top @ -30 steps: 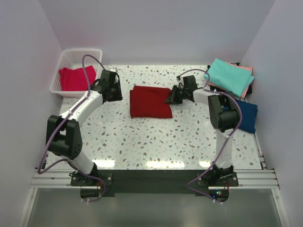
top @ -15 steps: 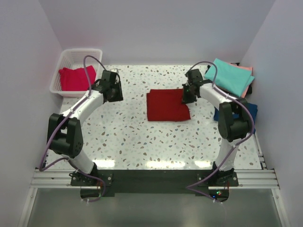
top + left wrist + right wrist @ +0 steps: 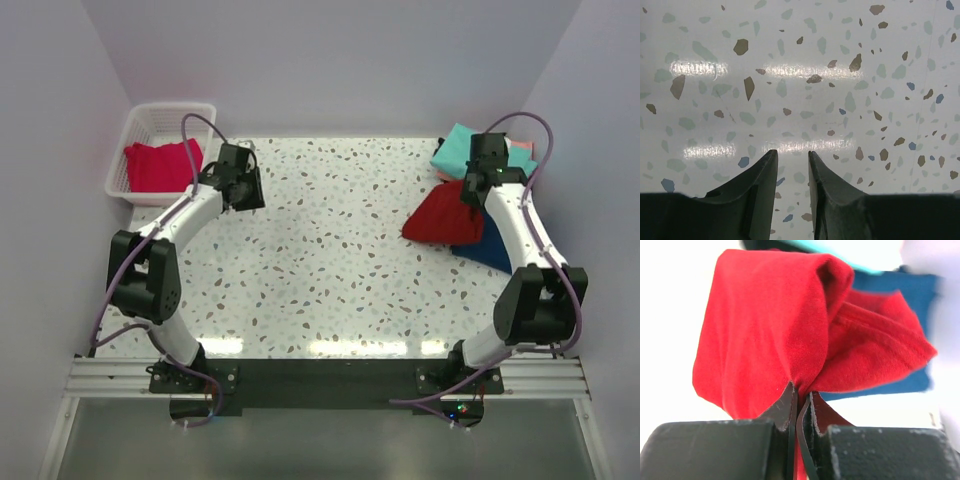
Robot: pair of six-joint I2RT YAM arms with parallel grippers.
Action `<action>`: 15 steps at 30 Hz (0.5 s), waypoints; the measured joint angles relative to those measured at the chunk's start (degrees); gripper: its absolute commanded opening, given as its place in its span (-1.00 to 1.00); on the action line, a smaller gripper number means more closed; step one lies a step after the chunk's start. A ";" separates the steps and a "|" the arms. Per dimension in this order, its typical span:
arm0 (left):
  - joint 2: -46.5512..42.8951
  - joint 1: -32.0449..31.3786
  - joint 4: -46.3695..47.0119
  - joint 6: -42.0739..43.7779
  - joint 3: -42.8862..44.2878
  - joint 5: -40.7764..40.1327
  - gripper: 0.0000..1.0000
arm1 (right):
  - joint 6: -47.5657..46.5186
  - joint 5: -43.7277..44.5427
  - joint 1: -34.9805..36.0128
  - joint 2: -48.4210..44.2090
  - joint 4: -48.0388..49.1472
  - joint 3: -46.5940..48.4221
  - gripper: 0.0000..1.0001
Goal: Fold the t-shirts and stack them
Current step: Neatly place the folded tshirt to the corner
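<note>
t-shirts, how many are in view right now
6: pinkish-red shirt in the basket far left; dark red shirt bunched in the right gripper; teal shirt atop salmon pink and black shirts, far right; navy shirt just nearer. More may hide under that pile.

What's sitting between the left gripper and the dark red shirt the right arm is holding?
Nothing: only bare speckled tabletop lies between the left gripper and the dark red shirt, as the top view shows.
</note>
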 measured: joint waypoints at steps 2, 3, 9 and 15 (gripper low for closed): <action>0.96 0.00 0.13 -0.09 0.48 0.57 -0.30 | -0.31 2.19 -1.68 -1.92 -0.85 -0.42 -1.00; 1.44 0.00 0.13 -0.11 0.74 0.81 -0.31 | -0.42 3.41 -2.51 -2.67 -1.09 -0.72 -1.00; 3.26 0.00 0.15 -0.11 1.42 2.05 -0.31 | -0.31 10.08 -7.06 -3.85 -2.73 -1.75 -1.00; 3.28 0.00 0.20 -0.11 1.60 2.67 -0.31 | 1.79 17.33 -7.78 -0.90 -3.76 -1.36 -1.00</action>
